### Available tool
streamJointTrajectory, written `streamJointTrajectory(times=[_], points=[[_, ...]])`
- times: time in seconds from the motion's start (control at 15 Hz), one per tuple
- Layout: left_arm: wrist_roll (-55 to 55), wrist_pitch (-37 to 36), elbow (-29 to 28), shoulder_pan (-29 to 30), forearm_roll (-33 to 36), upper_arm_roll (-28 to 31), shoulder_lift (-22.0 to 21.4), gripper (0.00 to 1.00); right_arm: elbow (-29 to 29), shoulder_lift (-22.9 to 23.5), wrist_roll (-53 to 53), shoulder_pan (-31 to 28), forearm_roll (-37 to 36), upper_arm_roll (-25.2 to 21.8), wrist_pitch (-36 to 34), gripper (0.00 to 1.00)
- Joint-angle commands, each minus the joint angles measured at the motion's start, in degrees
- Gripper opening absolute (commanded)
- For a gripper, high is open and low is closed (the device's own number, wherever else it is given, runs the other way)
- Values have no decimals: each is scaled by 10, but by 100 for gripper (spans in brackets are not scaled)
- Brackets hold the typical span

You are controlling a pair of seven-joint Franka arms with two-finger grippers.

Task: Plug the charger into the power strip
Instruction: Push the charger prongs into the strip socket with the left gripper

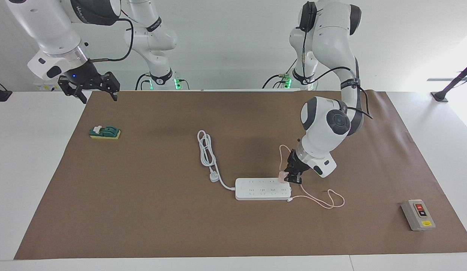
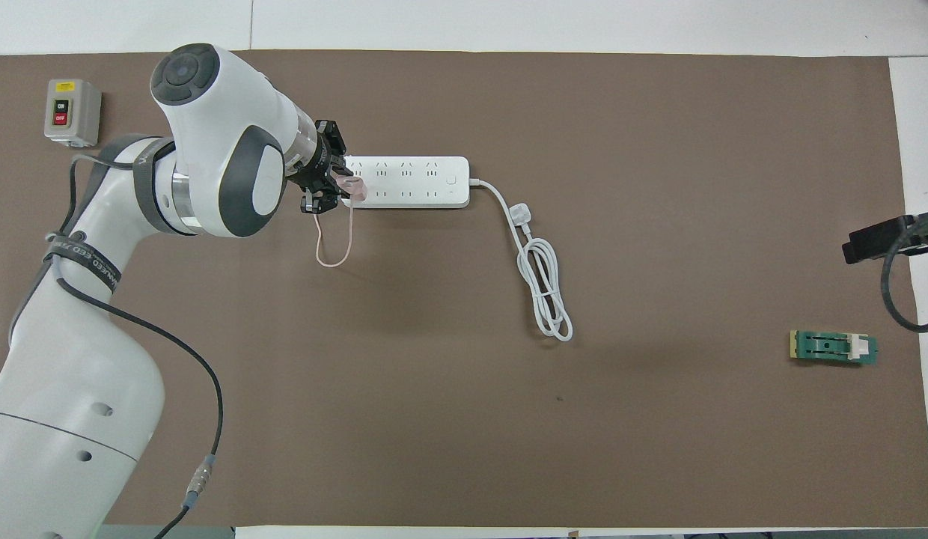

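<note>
Charger [image 1: 282,176], pink, sits at power strip's [image 1: 261,189] end, frame center, clenched in left gripper [image 1: 292,178]. Right gripper [image 1: 94,89], fingers spread w/ nothing in them, waits upper left over mat edge.

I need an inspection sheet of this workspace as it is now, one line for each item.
Surface: brown mat over a white table.
Job's things: pink charger held at the power strip, at its end toward the left arm; whether it is seated, cannot tell.
Clutter: grey switch box at the left arm's end; green part at the right arm's end.
Grippers: left end effector shut on the charger; right end effector open, waiting in the air over the mat's corner.
Cables: pink cable looped on the mat; the strip's white cord coiled, its plug lying loose.
Surroundings: white wall; black stands at the left and right edges.
</note>
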Motion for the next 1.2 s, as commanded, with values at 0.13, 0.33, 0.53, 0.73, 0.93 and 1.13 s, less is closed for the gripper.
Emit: streamJointTrajectory(times=[0.13,0.33,0.53,0.73,0.93,1.13], points=[[10,15,-10,2,-7,3,5,0,-8,-10,-7,-6,-8,6,0,100],[0,34,-26,3,-8,3,4,0,-8,-10,-7,-6,-8,6,0,100],[-17,47,-36,2,-8,5,4,0,-8,-10,-7,-6,-8,6,0,100],[-40,57,-42,1,-8,6,4,0,-8,-10,-7,-6,-8,6,0,100],[-75,70,-48,-8,-2,7,3,0,-8,-10,-7,-6,-8,6,0,100],[-101,78,-60,-20,11,10,-4,0,-8,-10,-7,-6,-8,6,0,100]])
